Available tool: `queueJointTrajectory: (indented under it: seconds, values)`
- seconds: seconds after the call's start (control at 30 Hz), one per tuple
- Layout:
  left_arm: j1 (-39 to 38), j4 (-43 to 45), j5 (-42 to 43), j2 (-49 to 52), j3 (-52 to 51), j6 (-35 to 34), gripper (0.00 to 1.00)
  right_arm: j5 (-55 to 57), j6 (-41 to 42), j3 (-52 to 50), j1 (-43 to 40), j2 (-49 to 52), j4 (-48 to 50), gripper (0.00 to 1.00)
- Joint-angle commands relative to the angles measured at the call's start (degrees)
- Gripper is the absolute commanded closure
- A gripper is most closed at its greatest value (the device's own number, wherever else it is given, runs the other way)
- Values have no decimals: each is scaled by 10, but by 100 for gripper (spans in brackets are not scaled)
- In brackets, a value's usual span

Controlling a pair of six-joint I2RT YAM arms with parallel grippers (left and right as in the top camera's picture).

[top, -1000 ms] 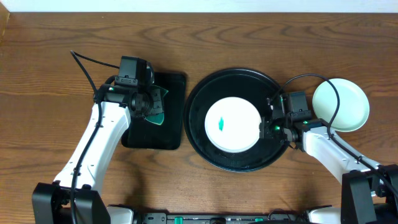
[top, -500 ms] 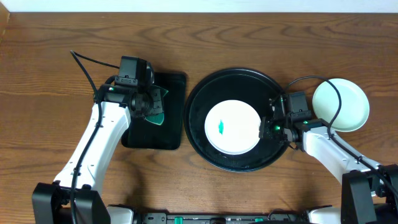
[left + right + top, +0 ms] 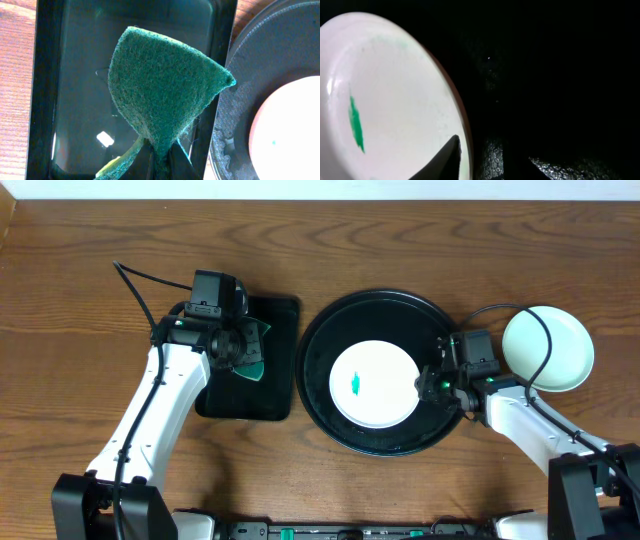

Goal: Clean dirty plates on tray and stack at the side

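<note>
One dirty plate [image 3: 372,383], white with a small green smear [image 3: 355,383], lies in the round black tray [image 3: 400,315]. My right gripper [image 3: 428,385] is at the plate's right rim. In the right wrist view its jaws [image 3: 485,155] stand a little apart, one finger [image 3: 447,157] over the plate [image 3: 395,100] just inside the rim, the other hard to make out against the dark tray [image 3: 560,75]. My left gripper [image 3: 243,352] is shut on a green scouring sponge [image 3: 160,85], held above the rectangular black tray [image 3: 80,75]. A second plate [image 3: 560,355] rests on the table right of the round tray.
The rectangular black tray [image 3: 280,380] lies just left of the round tray, almost touching it. A black cable [image 3: 535,330] of the right arm arcs over the side plate. Bare wooden table [image 3: 80,300] surrounds both trays.
The right gripper's jaws have parted at the plate's rim. The plate in the tray has shifted slightly towards the front. The left arm and sponge have not moved.
</note>
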Motion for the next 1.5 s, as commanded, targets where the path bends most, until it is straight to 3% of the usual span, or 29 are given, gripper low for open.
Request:
queueJointTrajectory:
  seconds: [0.0,0.17,0.3,0.87,1.27,1.47]
  values:
    - [-1,1,-5,1,-4,-5,92,34,3,-3,18,2,3,80]
    - [-1,1,-5,1,-4,-5,92,38,-7,-3,39,2,17,84]
    - [-1,1,-5,1,-4,-5,92,72,-8,-3,47,2,17,99]
    - [-1,-7,-5,1,-4,-5,92,70,11,-2,45,-55,-51,99]
    - [-1,10,-13,1,-3,-2,93,72,12,-2,45,-47,-58,99]
    - [-1,-26,-54,2,48,13,93,72,21,-3,45,-22,-48,99]
